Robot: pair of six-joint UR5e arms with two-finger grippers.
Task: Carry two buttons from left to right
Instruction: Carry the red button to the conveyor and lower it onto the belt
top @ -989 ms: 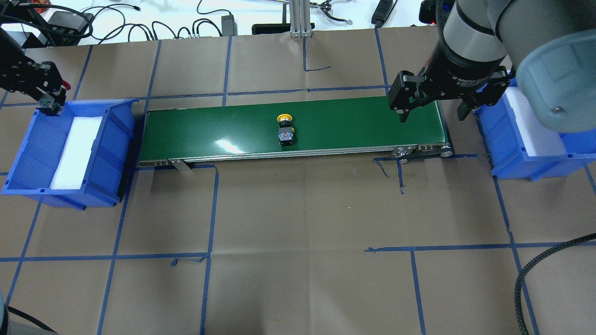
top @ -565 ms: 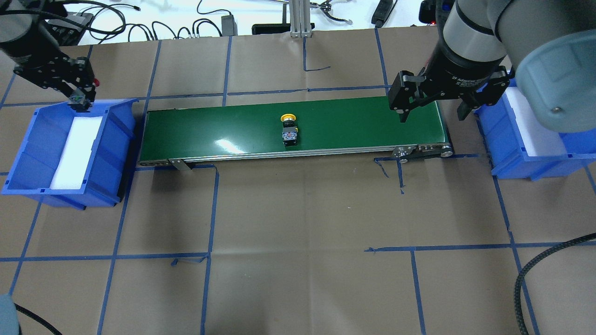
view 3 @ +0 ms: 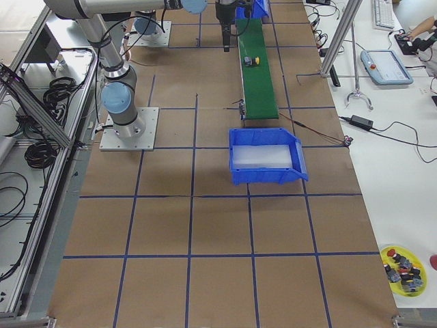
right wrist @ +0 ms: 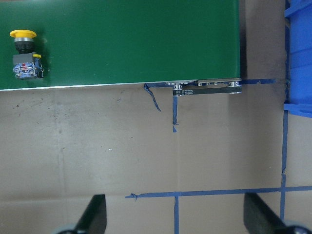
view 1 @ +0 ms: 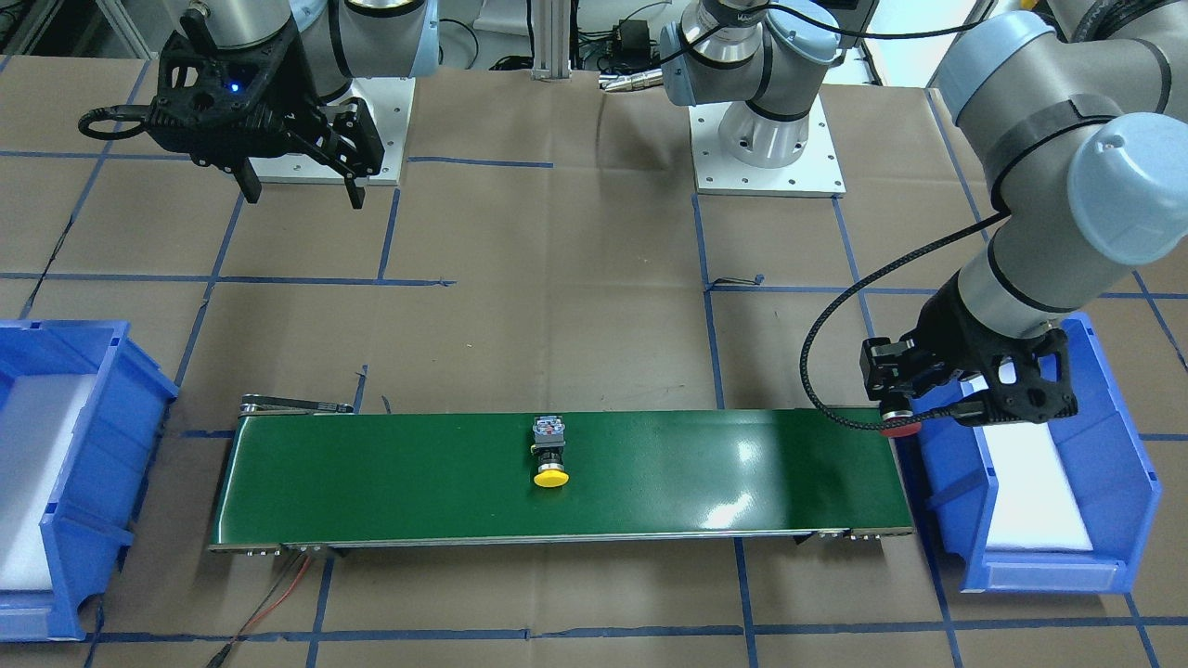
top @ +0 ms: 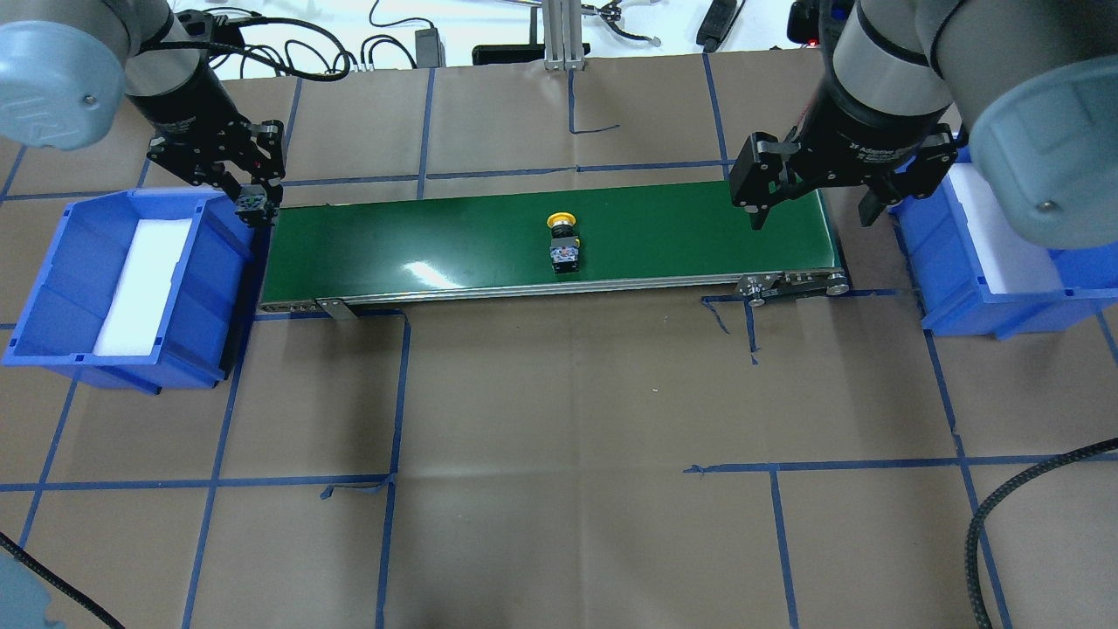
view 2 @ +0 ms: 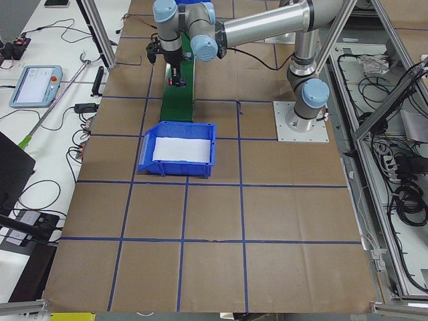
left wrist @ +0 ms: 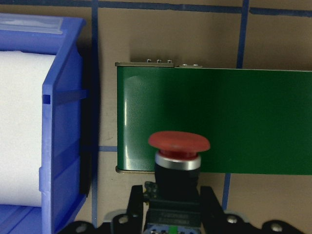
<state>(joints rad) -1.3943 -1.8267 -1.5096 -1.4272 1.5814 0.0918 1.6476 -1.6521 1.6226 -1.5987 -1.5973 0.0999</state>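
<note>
The red button [left wrist: 179, 146] is held in my left gripper [top: 255, 208], which is shut on its black body. It hangs over the left end of the green conveyor belt [top: 419, 240], beside the left blue bin [top: 52, 288]. Its red cap also shows in the front-facing view [view 1: 898, 429]. The yellow button [top: 563, 240] lies on its side near the middle of the belt and shows in the right wrist view [right wrist: 24, 53]. My right gripper [top: 812, 214] is open and empty above the bare table beside the belt's right end.
The right blue bin [top: 961, 306] with white foam stands just past the belt's right end. The left bin holds white foam [top: 140, 279]. Blue tape lines cross the brown table cover. Cables lie along the far table edge [top: 262, 52].
My left gripper has moved right with the red button, from over the left bin's far corner to the belt's left end. The yellow button has travelled right along the belt. The right arm is still.
</note>
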